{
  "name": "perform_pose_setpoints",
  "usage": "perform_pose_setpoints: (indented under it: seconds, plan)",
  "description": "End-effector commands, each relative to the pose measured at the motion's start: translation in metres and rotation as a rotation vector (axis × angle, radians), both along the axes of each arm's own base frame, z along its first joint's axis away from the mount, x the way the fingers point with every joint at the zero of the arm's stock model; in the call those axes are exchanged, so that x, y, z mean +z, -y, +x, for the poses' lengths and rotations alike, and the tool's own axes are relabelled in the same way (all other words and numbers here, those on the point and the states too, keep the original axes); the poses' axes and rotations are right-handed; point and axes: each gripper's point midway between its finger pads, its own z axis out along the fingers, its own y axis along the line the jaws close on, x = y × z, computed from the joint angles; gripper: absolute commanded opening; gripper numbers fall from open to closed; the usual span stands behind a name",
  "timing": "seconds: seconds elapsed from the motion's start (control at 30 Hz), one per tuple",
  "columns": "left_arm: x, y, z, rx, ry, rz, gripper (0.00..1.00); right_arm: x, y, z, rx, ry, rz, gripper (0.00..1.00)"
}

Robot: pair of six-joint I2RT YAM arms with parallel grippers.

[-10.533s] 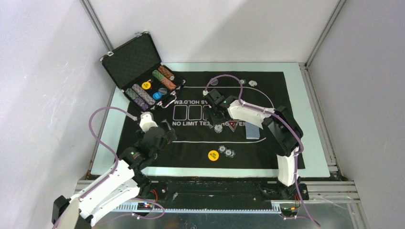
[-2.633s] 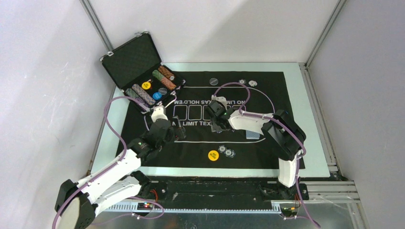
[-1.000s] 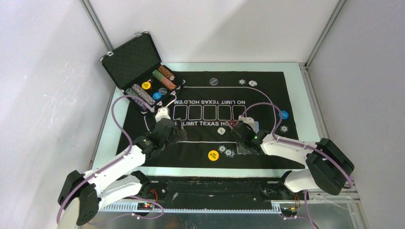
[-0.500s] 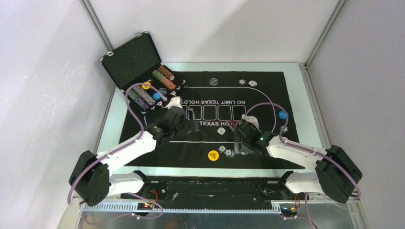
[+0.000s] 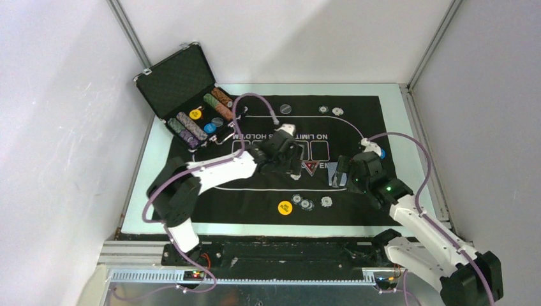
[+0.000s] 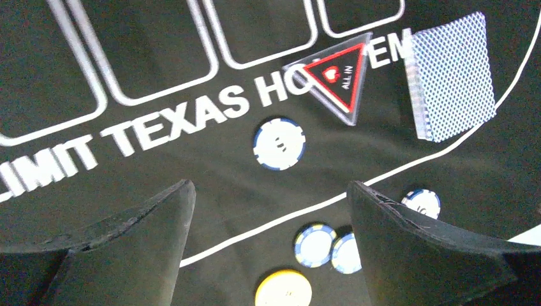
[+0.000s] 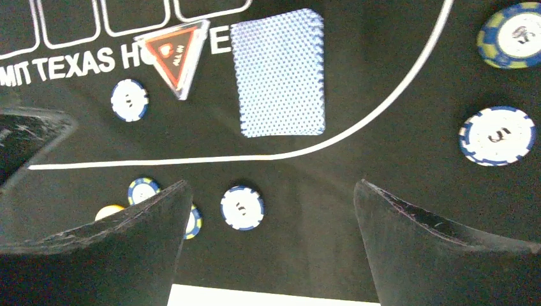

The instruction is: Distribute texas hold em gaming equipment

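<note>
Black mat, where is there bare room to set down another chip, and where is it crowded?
Bare: on the mat, the near-left strip left of the yellow disc, and the far-right corner right of the far chips. Crowded: the centre, around the triangle marker, cards, left gripper and right gripper, and the near-edge small chips.
</note>
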Motion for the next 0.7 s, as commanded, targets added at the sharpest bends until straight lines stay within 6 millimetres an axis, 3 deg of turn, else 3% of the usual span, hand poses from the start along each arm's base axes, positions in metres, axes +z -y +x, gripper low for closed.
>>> perform_pose_setpoints:
  seconds: [0.0, 0.1, 0.3, 0.67]
  plan:
    - [-0.018, 0.026, -0.007, -0.144, -0.029, 0.113, 0.92, -0.005, 0.015, -0.004, -0.005, -0.013, 0.003, 1.0]
    - [-0.026, 0.035, -0.006, -0.175, -0.053, 0.139, 0.89, -0.008, 0.019, -0.003, -0.017, -0.004, 0.035, 0.99]
    - [-0.053, 0.034, -0.012, -0.212, -0.107, 0.209, 0.8, -0.011, 0.019, -0.005, -0.013, -0.008, 0.073, 1.0]
    - [-0.062, 0.039, 0.0, -0.187, -0.084, 0.236, 0.75, -0.014, 0.019, -0.005, -0.012, -0.011, 0.079, 1.0]
